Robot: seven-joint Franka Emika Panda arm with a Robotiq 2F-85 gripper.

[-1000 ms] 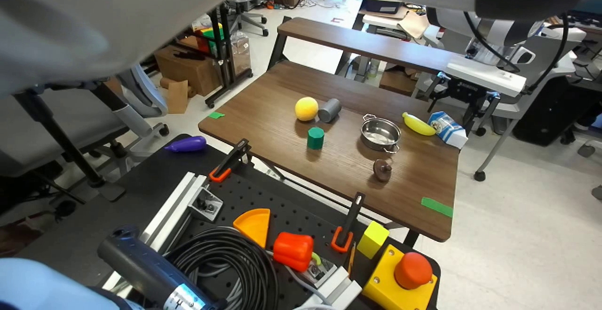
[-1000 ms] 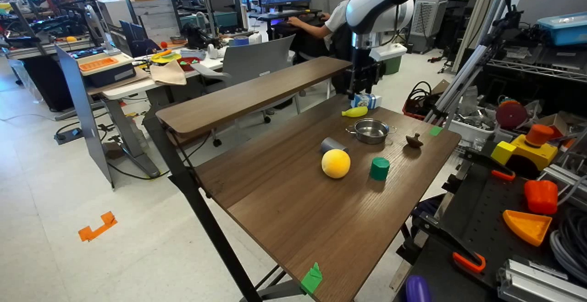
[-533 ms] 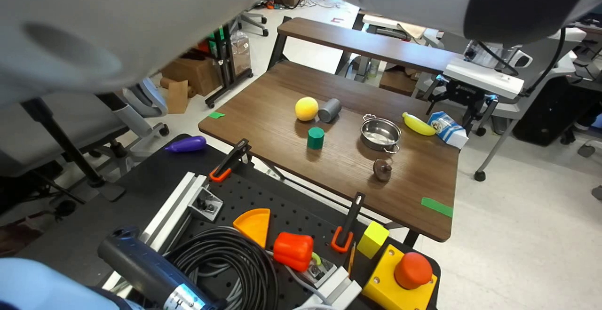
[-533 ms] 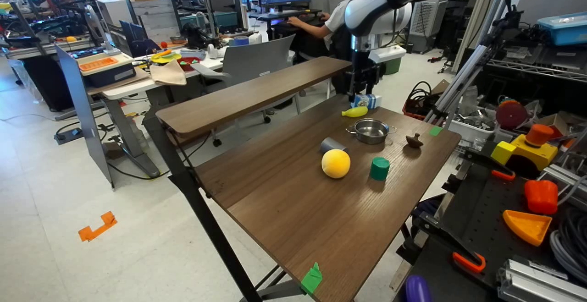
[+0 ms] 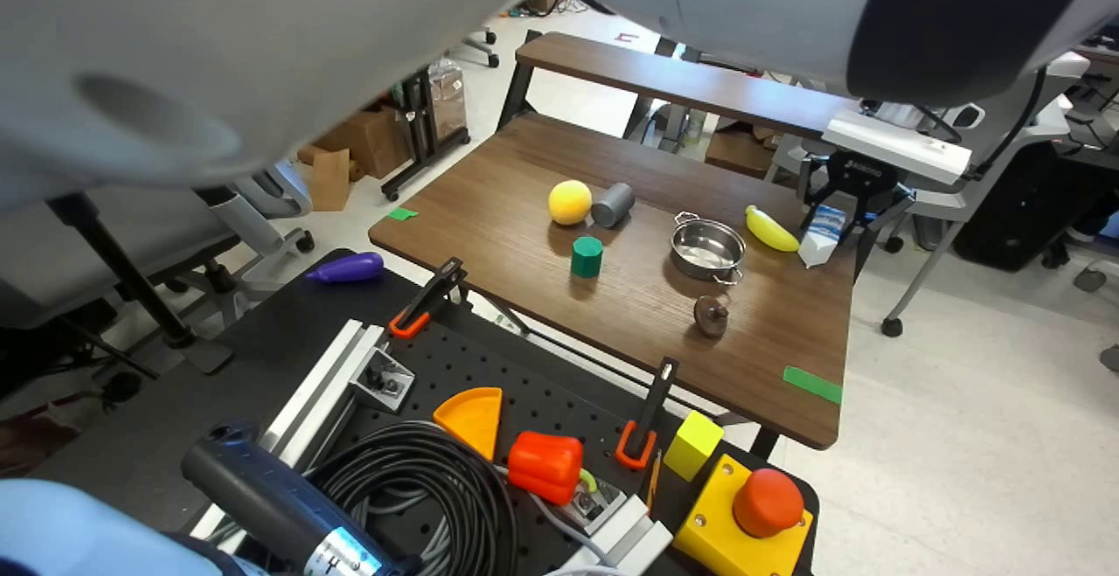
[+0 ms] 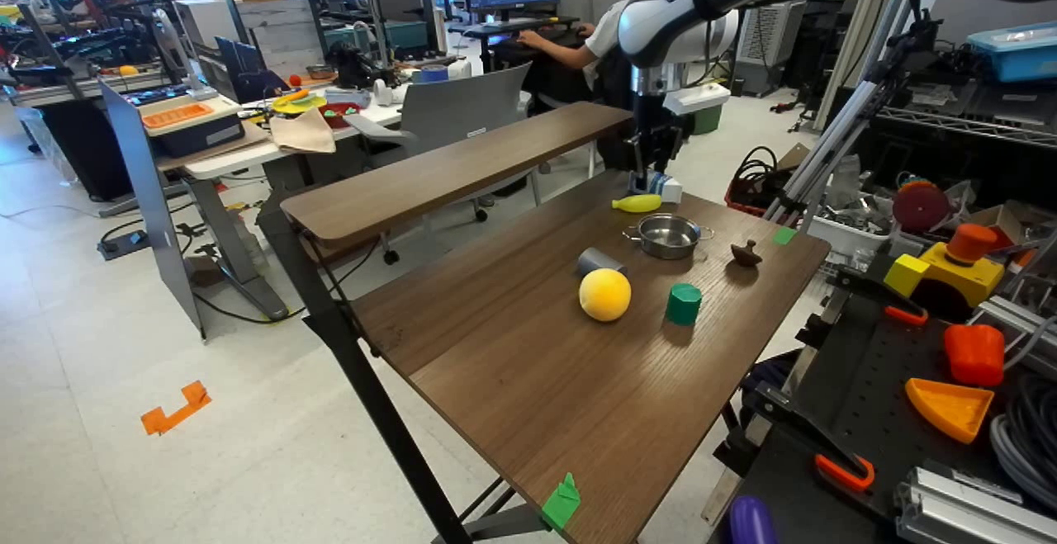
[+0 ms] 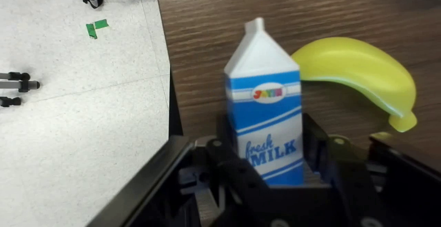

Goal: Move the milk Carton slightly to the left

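The milk carton, white with blue bands and a peaked top, lies on its side on the wooden table. In the wrist view my gripper has a dark finger at each long side, and it is still closing on the carton around its lower half. The carton's base end is partly covered by the gripper body. In both exterior views the carton lies at the table's end beneath the gripper, and the carton is partly hidden behind the fingers.
A yellow banana lies right beside the carton's top; I cannot tell whether they touch. The table's edge runs close on the carton's opposite side. Farther along are a metal pot, a brown lid and a green cup. A raised shelf borders the table.
The jaws are closing from wide open onto the carton. The carton has turned and shifted slightly toward the banana, and the banana has shifted a little the same way.
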